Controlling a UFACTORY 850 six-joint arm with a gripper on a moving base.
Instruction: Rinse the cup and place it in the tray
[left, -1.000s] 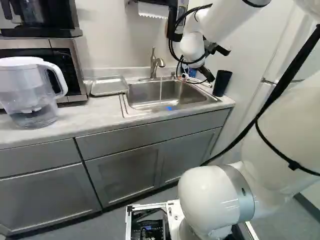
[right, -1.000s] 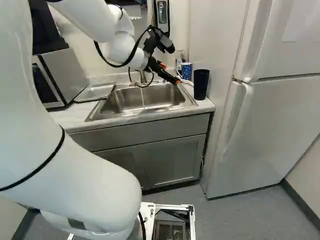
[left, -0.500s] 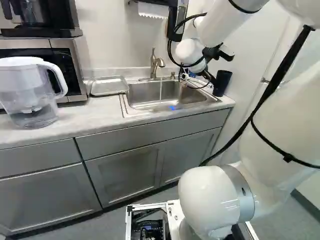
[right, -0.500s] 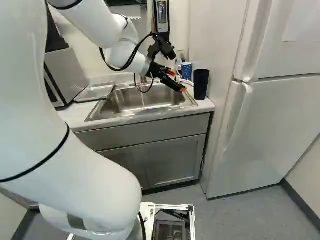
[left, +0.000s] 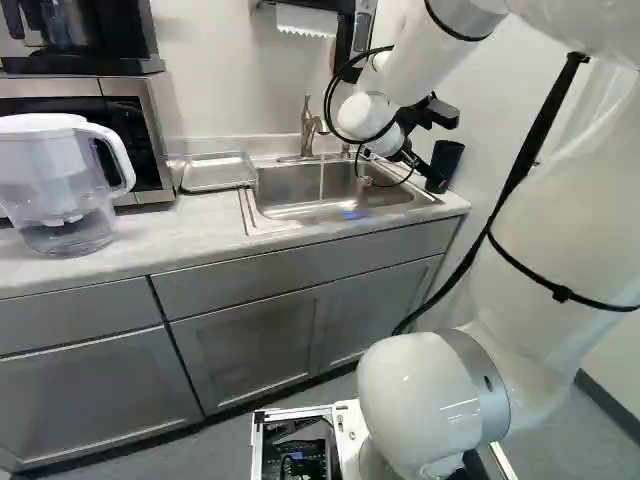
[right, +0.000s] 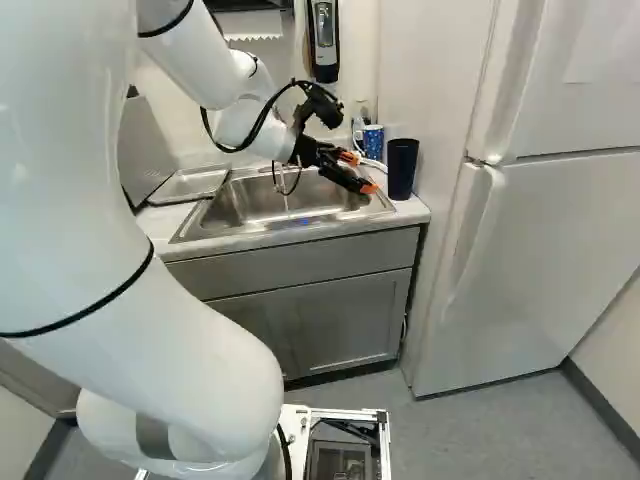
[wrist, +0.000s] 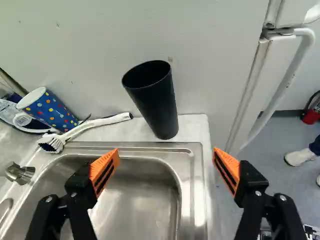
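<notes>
Approach stage, judged early in the task. The tall black tapered plastic cup stands upright on the pale grey table, just beside the corner of the stainless-steel sink. The black hand with orange pads is open, its fingers spread wide and holding nothing; the cup lies ahead of the space between them. A thin stream of water falls from the brushed-metal faucet into the basin, so the supply for rinsing is already running. The shallow silver metal tray rests on the table at the opposite side of the sink. Left to do, as judged here: grasp the cup, carry it under the stream, rinse it and set it in the tray.
</notes>
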